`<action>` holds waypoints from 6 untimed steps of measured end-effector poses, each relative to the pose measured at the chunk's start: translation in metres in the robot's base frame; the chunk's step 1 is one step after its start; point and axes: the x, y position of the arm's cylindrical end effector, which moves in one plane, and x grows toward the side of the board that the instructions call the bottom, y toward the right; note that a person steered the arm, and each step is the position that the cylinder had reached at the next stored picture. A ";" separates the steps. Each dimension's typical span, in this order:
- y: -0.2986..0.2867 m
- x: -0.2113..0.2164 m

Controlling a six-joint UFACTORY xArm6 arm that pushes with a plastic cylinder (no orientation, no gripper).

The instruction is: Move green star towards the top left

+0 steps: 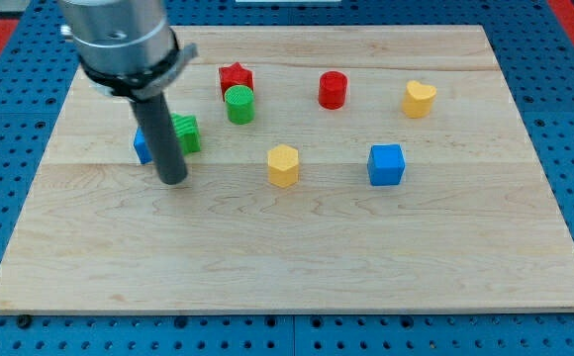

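Note:
The green star (pixel 186 133) lies on the wooden board (pixel 297 247) at the view's left, partly hidden behind my rod. A blue block (pixel 142 146) sits just to its left, also partly hidden by the rod. My tip (pixel 173 180) rests on the board just below the green star, slightly to its left, close to its lower edge.
A red star (pixel 236 76) and a green cylinder (pixel 239 104) sit together right of and above the green star. A yellow hexagon (pixel 283 165), a blue cube (pixel 387 164), a red cylinder (pixel 333 90) and a yellow heart (pixel 419 99) lie further right.

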 end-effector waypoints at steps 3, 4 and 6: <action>-0.038 -0.068; -0.046 -0.088; -0.053 -0.119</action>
